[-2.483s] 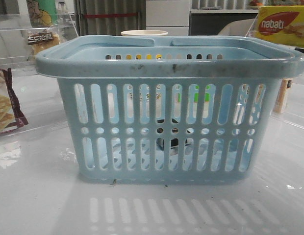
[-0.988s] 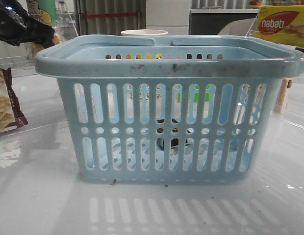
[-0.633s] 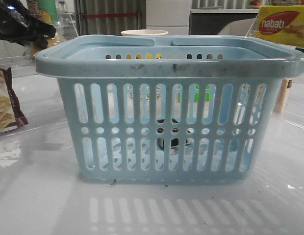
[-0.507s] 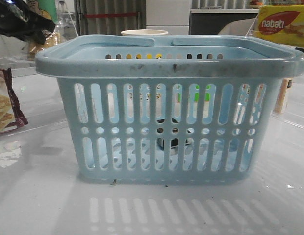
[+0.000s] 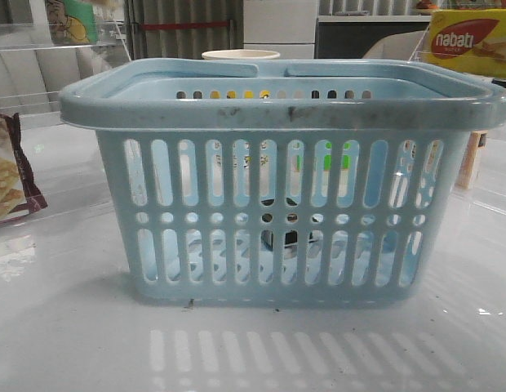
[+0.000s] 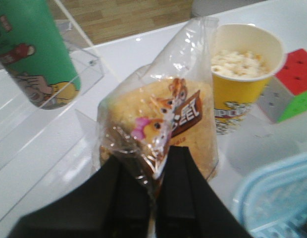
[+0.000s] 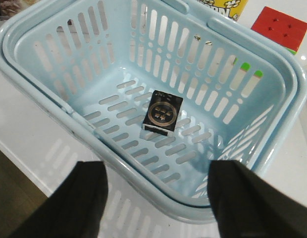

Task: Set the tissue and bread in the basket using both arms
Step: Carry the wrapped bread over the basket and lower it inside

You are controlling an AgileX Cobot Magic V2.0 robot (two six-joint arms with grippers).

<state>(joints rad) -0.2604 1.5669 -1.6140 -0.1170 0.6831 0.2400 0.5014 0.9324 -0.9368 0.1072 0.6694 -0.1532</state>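
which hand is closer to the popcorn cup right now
Left. The left hand is shut on the bagged bread, just beside the popcorn cup. The right hand hangs open above the basket, the cup beyond the basket's far rim.

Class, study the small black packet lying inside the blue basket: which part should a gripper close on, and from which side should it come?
Come straight down through the open top of the basket; its walls block any sideways approach. The small black packet lies flat on the slotted floor, well clear of the walls, so the fingers can close across its shorter width. The right gripper is already above the basket, fingers wide open.
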